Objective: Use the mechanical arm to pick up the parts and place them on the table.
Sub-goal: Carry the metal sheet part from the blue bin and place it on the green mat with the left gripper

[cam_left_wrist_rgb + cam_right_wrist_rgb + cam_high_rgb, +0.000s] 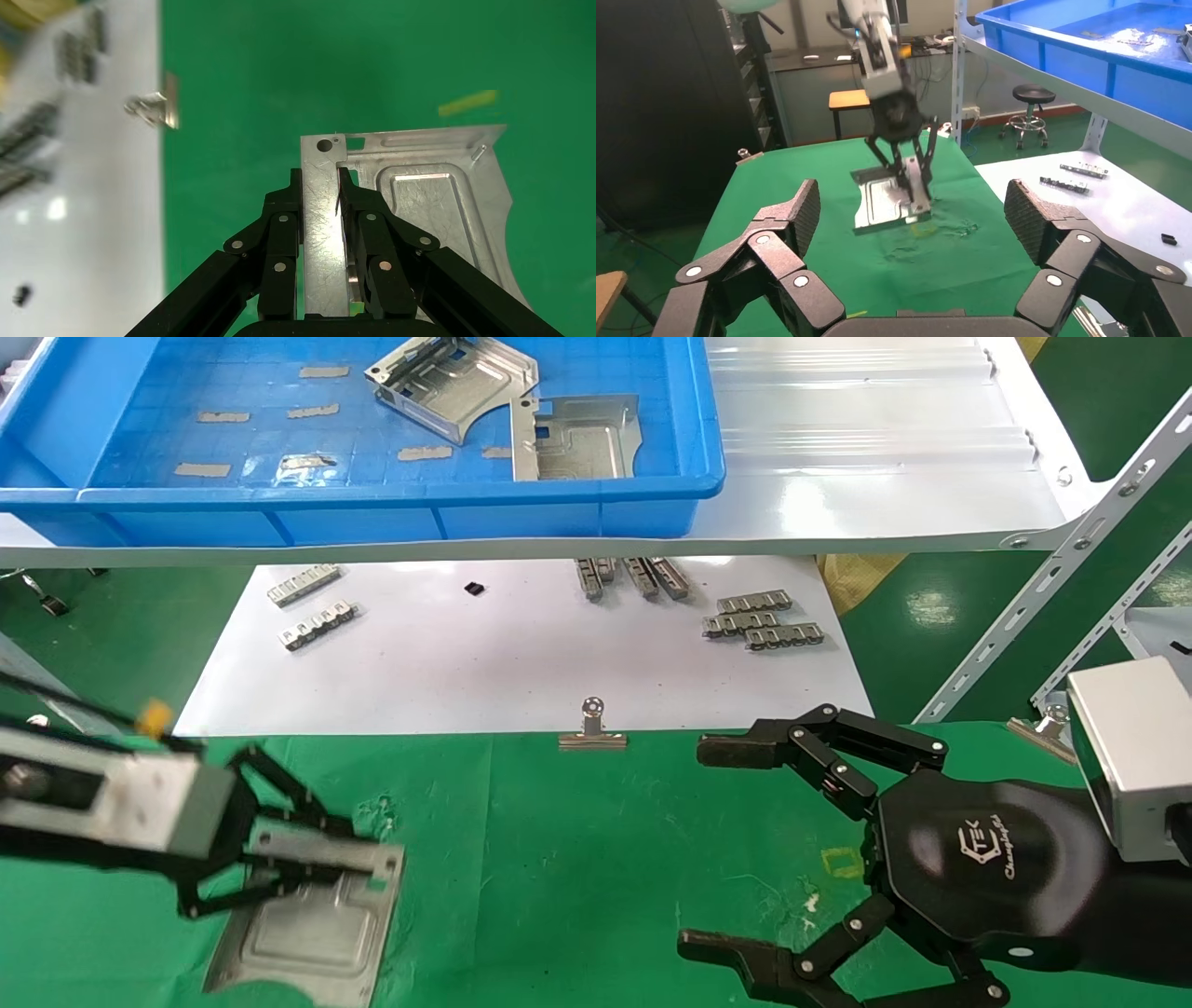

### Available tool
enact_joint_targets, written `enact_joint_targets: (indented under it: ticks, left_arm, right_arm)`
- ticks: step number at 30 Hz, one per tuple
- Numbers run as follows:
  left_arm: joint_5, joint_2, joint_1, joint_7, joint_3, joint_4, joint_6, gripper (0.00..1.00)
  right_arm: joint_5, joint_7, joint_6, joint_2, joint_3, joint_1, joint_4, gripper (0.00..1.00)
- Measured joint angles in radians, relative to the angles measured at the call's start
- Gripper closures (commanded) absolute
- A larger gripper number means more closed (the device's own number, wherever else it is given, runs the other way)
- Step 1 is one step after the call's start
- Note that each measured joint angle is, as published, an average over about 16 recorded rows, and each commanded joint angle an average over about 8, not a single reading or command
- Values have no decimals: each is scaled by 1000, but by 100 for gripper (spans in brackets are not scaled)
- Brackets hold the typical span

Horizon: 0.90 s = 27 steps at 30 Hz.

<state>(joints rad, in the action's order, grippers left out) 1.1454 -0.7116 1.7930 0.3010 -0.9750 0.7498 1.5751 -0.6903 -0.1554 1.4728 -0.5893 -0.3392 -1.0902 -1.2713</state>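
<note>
My left gripper (368, 859) is shut on the folded edge of a silvery sheet-metal part (317, 924) over the green table (577, 859) at its front left. In the left wrist view the fingers (284, 210) clamp the part's (429, 203) upright flange. In the right wrist view the part (884, 200) hangs well above the cloth under the left gripper (914, 184). Two more parts (456, 384) (577, 435) lie in the blue tray (372, 514). My right gripper (712, 845) is open and empty above the table's front right, also in its own wrist view (912, 210).
A white board (466, 663) behind the table carries small toothed metal strips (764, 621) (312, 612). A binder clip (592, 728) sits at the table's far edge. A white shelf (885, 477) holds the tray above the board. A slanted metal rack frame (1052, 570) stands at right.
</note>
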Motion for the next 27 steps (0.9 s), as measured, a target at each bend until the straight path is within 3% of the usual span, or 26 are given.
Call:
enact_joint_targets:
  ticks: [11,12,19,20,27]
  left_arm:
    - [29,-89,-54,169,-65,-247,-36,98]
    - [31,-96,-56,178,-67,-265,-39,90]
    - [44,-139,-66,236,-75,-366,-67,5]
    - [45,-144,-67,244,-75,-378,-72,0]
    - [39,-172,-67,289,-68,-440,-91,0]
  right_arm:
    - [0,0,0,0,0,0,0,0]
    - [0,0,0,0,0,0,0,0]
    - [0,0,0,0,0,0,0,0]
    - [0,0,0,0,0,0,0,0]
    - [0,0,0,0,-1,0,0,0]
